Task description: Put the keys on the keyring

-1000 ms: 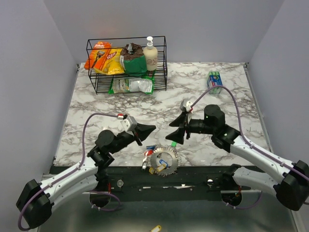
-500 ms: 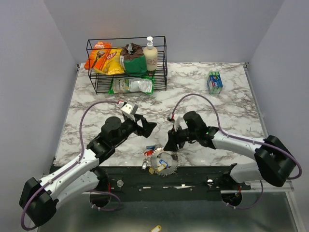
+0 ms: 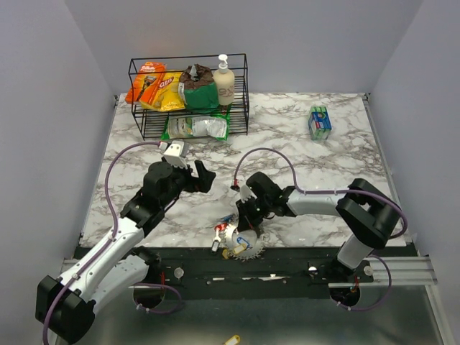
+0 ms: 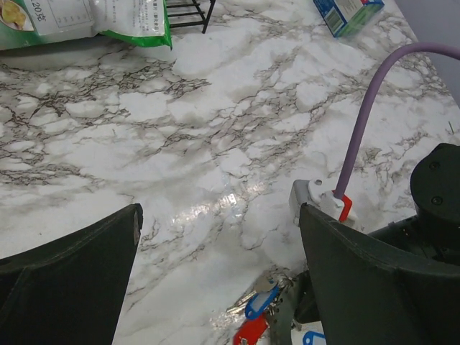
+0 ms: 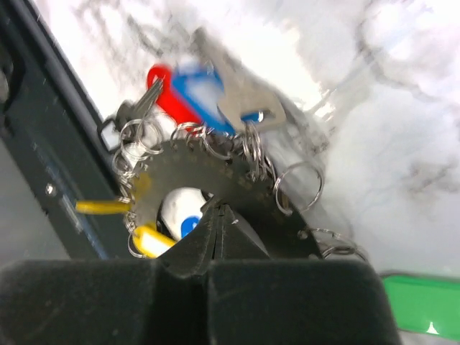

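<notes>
Over the last second my right arm had dropped from its raised pose in mid-frame and folded low toward the lower centre of the overhead view, forearm nearly flat, bringing the right pincer (image 5: 219, 210) down onto the cluster at the counter's (image 3: 302, 144) near edge. That read to me as the pick-up starting rather than any threading yet. In the right wrist view the fingers were pressed together, their tips touching the inner rim of the keyring (image 5: 187, 159), a round dark band hung with small loops; I couldn't tell whether they had actually pinched anything. The keys (image 5: 183, 93), red and blue heads uppermost and yellow ones at the left, lay fanned around that band. Meanwhile the left arm had drawn back toward the upper left, elbow bent, and its left pincer (image 3: 201, 177) hovered above bare counter with its jaws spread wide, holding nothing.
</notes>
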`<state>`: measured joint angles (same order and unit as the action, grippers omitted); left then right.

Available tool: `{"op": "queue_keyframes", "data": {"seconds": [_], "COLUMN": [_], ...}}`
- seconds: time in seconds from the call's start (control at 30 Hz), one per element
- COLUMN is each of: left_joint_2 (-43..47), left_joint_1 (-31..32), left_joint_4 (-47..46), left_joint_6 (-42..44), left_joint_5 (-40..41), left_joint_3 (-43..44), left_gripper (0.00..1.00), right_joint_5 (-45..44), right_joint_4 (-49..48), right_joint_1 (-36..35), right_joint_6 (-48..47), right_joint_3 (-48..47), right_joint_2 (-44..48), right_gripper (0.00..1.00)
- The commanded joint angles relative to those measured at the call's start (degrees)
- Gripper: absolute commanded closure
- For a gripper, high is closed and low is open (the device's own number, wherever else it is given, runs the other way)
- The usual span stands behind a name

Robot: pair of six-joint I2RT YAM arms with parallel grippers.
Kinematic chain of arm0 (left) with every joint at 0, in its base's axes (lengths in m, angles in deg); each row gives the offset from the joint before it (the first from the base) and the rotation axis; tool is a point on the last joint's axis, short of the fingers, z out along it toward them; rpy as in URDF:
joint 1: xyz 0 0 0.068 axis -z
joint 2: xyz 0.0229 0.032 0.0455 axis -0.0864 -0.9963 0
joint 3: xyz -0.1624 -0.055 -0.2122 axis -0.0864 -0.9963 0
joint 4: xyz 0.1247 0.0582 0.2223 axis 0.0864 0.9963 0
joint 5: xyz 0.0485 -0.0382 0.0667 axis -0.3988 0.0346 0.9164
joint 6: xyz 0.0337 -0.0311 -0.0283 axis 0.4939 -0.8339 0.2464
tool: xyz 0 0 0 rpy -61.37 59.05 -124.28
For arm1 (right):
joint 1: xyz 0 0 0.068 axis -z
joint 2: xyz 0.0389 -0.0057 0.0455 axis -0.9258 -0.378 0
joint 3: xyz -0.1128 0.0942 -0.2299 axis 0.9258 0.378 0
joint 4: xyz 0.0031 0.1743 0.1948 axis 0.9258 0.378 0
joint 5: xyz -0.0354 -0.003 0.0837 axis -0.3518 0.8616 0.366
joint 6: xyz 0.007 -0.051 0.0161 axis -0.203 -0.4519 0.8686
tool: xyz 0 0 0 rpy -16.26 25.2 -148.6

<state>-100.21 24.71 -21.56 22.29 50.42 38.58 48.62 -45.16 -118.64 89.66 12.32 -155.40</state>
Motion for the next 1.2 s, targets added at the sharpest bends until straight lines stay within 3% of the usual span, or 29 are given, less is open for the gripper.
{"op": "queue_keyframes", "data": {"seconds": [0.0, 0.63, 1.17], "left_joint_2": [1.19, 0.66, 0.14], "left_joint_1": [-1.02, -1.99, -2.07], "left_joint_4": [1.87, 2.66, 2.66], "left_joint_6": [-0.75, -0.84, -1.28], "left_joint_5": [-1.67, -2.28, 0.18], "left_joint_3": [0.54, 0.63, -0.25], "left_gripper": [0.01, 0.01, 0.01], "right_joint_5": [-11.13, -30.48, -29.89], "right_joint_4": [3.55, 9.27, 9.28], "right_joint_1": [-0.3, -0.04, 3.57], "right_joint_6": [1.92, 4.73, 3.86], "right_joint_3": [-3.42, -13.09, -16.7], "right_joint_2": [-2.42, -8.4, -6.21], "right_gripper": [0.99, 1.0, 0.99]}}
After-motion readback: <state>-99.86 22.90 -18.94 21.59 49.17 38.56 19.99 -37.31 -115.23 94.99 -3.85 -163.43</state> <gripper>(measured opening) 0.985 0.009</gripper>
